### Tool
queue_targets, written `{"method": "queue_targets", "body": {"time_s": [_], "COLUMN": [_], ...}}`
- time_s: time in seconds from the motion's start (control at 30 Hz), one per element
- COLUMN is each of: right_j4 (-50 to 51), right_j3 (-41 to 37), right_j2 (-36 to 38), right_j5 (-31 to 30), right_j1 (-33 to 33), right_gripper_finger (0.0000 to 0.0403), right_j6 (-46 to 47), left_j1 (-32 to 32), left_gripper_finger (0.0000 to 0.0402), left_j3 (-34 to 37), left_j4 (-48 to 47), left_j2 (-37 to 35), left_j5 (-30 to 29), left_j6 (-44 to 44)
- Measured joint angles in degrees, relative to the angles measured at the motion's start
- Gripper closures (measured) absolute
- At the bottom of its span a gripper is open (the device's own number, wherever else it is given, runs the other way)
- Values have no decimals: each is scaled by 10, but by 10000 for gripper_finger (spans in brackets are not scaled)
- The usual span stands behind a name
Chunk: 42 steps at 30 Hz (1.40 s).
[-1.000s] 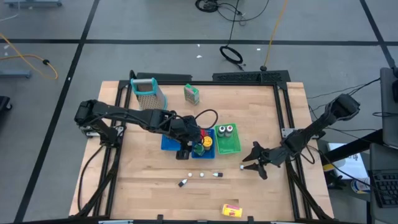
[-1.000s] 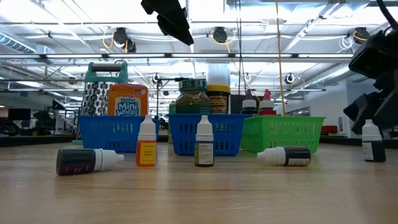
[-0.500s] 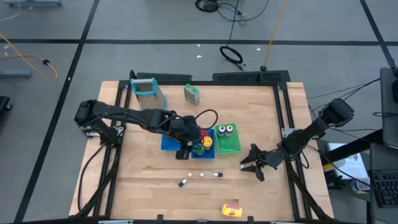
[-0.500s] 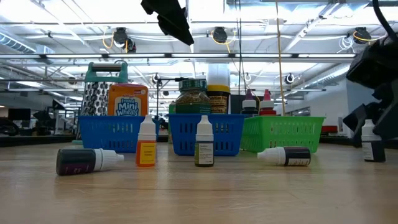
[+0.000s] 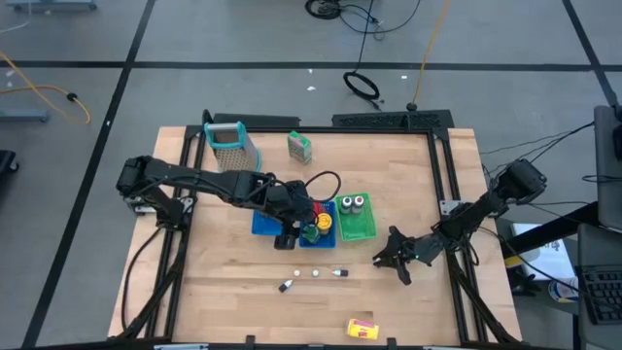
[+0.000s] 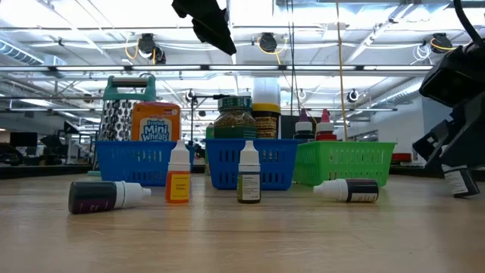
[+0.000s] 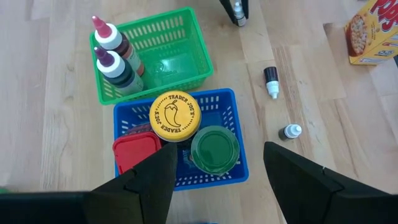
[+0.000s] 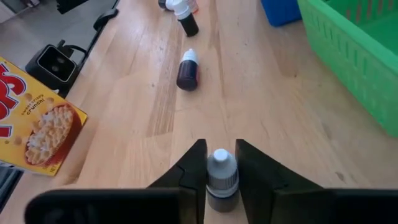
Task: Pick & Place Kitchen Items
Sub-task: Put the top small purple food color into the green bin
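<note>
Right gripper [image 8: 214, 163], at lower right in the high view, grasps a small white-capped bottle [image 8: 221, 174], tilted off the table [image 5: 408, 311].

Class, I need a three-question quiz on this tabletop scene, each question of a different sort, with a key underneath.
1. True or false: the right claw has its fingers around a small dropper bottle.
2. Multiple choice: the red-tipped and purple-tipped bottles stand in which basket? A) the green basket B) the blue basket C) neither
3. Fill in: the left claw hangs over the ____ basket that holds the yellow-lidded jar.

Key: 1 true; 2 A; 3 blue
</note>
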<state>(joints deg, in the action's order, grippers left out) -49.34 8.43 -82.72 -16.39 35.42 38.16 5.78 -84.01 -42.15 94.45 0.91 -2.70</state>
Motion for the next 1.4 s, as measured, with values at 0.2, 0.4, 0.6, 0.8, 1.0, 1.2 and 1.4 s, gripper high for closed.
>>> {"method": "queue_targets", "body": {"time_s": [0.2,0.4,0.6,0.8,1.0,1.2,1.4], "right_j4": [-20,-55,-57,-56,-52,-26,5], "right_j3": [-1,-1,-1,-1,2,27,37], "right_j2": [-3,15,77,143,178,184,184], "right_j5": [1,1,1,0,1,2,19], "right_j1": [0,-2,-24,-68,-118,-176,-234], "right_gripper_finger": [348,348,348,348,348,348,348], "right_j6": [-16,-52,-100,-142,-170,-207,-226], "left_j1": [0,0,0,0,0,0,0], "left_gripper_finger": [160,160,160,160,160,160,160], "left_j3": [0,0,0,0,0,0,0], "left_j4": [0,0,2,5,5,14,21], "left_j2": [0,0,0,0,0,0,0], "left_j5": [0,0,0,0,0,0,0], "left_j6": [0,0,0,0,0,0,-7]}}
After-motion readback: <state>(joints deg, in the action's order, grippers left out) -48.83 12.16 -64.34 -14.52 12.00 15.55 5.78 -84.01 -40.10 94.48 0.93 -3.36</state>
